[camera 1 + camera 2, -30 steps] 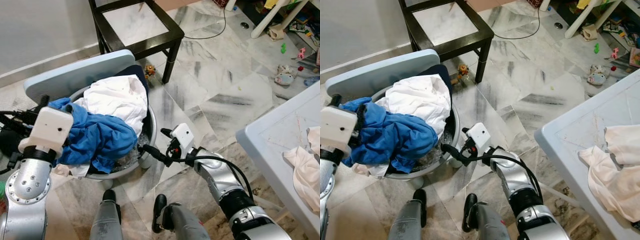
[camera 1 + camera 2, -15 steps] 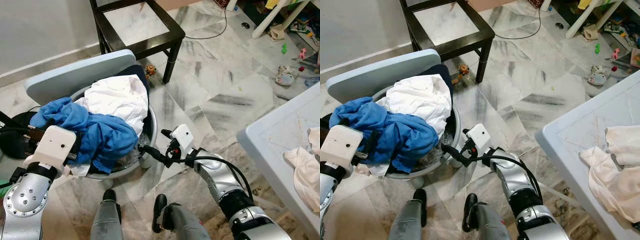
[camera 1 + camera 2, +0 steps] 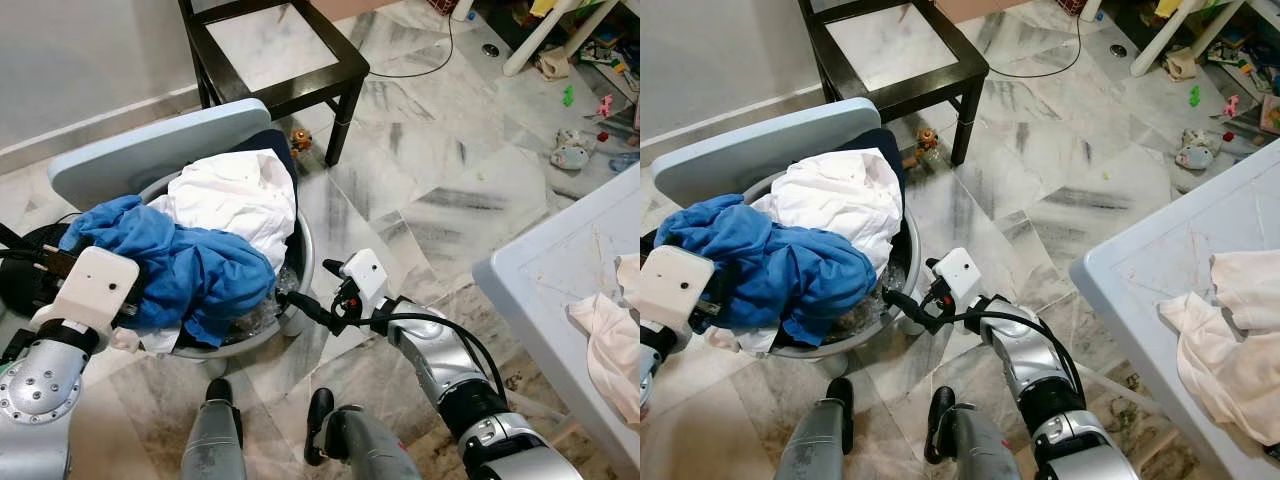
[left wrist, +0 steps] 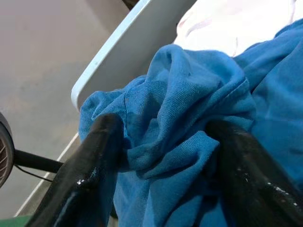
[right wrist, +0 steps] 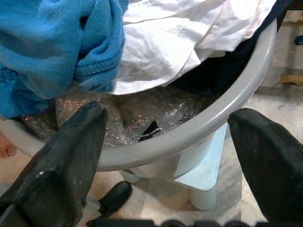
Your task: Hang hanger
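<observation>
Now left gripper (image 4: 161, 156) around blue cloth (image 4: 189, 118)

The marble floor (image 3: 420, 190) carries a grey laundry basket (image 3: 301, 262), a black chair (image 3: 275, 60) behind it, and scattered toys (image 3: 570, 155). On the pale table (image 3: 560, 270) at the right lies a cream cloth (image 3: 610, 350).

We see a lived-in home: a marble tile floor (image 3: 440, 190), a grey laundry basket (image 3: 902, 262) heaped with a blue garment (image 3: 190, 265) and white clothes (image 3: 235, 195), a black chair (image 3: 275, 60), and toys (image 3: 575, 150) scattered near the far corner.
</observation>
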{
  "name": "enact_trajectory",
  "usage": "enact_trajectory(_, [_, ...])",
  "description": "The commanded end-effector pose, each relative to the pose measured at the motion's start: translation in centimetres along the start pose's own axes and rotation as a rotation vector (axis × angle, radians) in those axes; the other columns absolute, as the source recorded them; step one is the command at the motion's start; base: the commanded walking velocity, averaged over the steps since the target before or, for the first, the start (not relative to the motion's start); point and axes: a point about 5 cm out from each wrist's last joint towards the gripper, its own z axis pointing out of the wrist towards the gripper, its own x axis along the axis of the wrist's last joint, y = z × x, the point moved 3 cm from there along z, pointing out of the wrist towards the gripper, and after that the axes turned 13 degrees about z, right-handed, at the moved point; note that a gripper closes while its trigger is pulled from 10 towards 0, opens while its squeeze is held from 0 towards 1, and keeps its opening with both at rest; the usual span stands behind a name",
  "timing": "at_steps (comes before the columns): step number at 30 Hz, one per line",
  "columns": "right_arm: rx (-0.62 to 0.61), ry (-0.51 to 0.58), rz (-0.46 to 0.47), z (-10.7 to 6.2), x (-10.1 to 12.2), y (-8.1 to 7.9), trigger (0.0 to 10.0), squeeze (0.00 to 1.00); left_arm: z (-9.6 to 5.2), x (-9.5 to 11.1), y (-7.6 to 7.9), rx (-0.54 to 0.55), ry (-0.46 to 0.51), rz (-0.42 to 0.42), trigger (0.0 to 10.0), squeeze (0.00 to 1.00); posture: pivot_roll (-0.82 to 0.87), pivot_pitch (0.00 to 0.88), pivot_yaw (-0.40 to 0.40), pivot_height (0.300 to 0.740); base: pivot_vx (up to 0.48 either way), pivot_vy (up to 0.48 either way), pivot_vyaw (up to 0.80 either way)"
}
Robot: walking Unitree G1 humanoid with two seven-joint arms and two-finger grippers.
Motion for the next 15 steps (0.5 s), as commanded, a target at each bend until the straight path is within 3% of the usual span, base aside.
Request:
enact_trajectory(1, [-0.016,-0.035,0.016,-0.5,-1.4,0.1,10.0,0.00,-0.1,-0.9,0.2,-0.002,-0.024,-0.004,0.0,0.00,0.43,0.395,-0.165,0.740,0.000,0.000,0.00])
enact_trajectory(15, [-0.060,-0.032,0.006,-0.7,-1.6,0.7,10.0,0.00,1.0,-2.4,1.0,0.024,-0.027,-0.037,0.0,0.00,0.42,0.385,-0.171,0.740,0.000,0.000,0.00])
